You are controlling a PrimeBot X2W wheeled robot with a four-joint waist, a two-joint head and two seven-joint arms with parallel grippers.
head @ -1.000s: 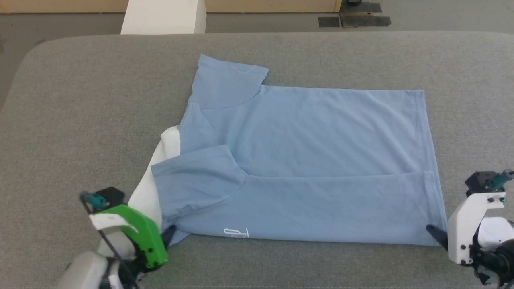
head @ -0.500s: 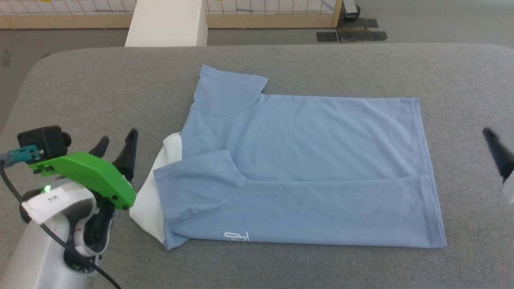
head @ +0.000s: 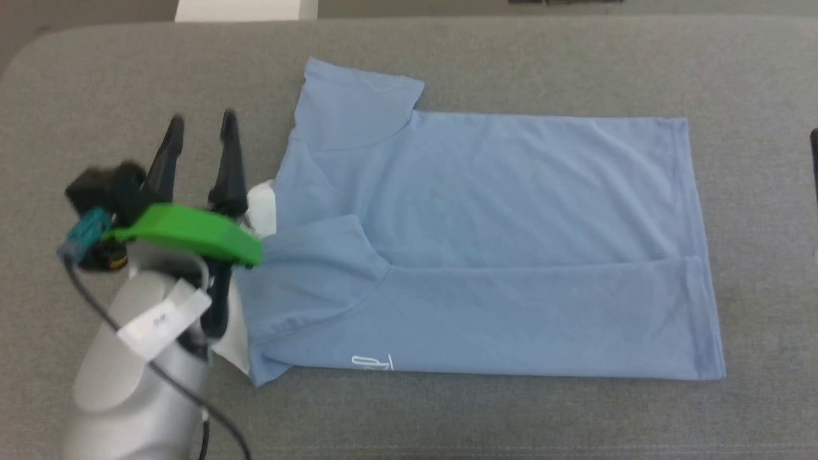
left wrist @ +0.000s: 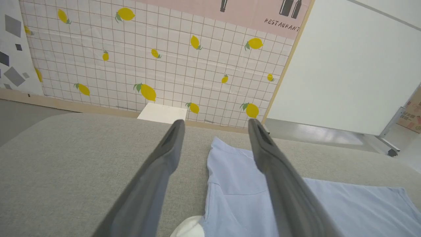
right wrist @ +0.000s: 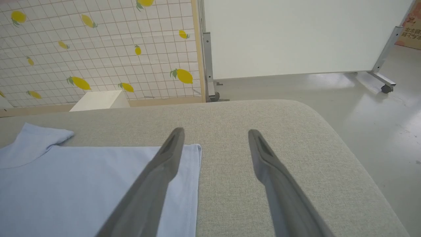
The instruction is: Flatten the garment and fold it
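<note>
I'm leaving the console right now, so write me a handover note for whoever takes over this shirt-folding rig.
Left gripper: open, empty, beside the white collar.
Right gripper: open, empty, near the hem.
Garment: flat on the grey table, collar to the robot's left.
Done: near long side folded in, near sleeve on top.
To do: fold in the far side with the far sleeve, then fold across.

The light blue garment (head: 498,243) lies flat, near edge folded over.
</note>
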